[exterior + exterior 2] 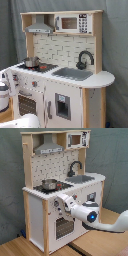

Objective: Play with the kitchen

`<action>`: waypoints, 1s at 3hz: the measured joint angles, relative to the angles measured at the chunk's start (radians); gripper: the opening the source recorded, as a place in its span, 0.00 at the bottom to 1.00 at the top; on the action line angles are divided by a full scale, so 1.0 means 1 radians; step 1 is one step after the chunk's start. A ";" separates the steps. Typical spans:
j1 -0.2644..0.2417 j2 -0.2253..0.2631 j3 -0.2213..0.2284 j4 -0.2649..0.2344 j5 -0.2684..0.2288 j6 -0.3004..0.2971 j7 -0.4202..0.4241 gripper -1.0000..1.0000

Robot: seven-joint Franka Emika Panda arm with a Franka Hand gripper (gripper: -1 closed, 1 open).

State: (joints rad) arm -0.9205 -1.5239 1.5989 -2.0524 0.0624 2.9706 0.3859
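The kitchen (65, 85) is a tall white and light-wood toy set, shown in both exterior views. A small metal pot (49, 184) stands on the stovetop (54, 187). The black faucet (75, 167) curves over the grey sink (83, 178). Above are the hood (47, 148) and microwave (75, 139). My gripper (63, 203) is pressed up to the knobs (57, 204) on the front panel, just above the oven door (62, 226). In the first exterior view only part of my white arm (5, 87) shows at the left edge, beside the knob panel (25, 80).
My white arm (92, 217) reaches in from the second exterior view's lower right, across the kitchen's front. The kitchen stands on a wooden tabletop (30, 248) before a grey curtain (116, 45). A lower cabinet door with a handle (62, 106) sits under the sink.
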 joint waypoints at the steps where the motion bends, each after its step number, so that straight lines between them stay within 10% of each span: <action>1: 0.000 0.020 -0.010 0.004 0.000 0.001 -0.082 0.00; 3: 0.000 0.038 -0.006 0.004 0.000 0.002 -0.324 0.00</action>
State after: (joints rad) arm -0.9208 -1.4857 1.5925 -2.0487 0.0622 2.9725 0.0616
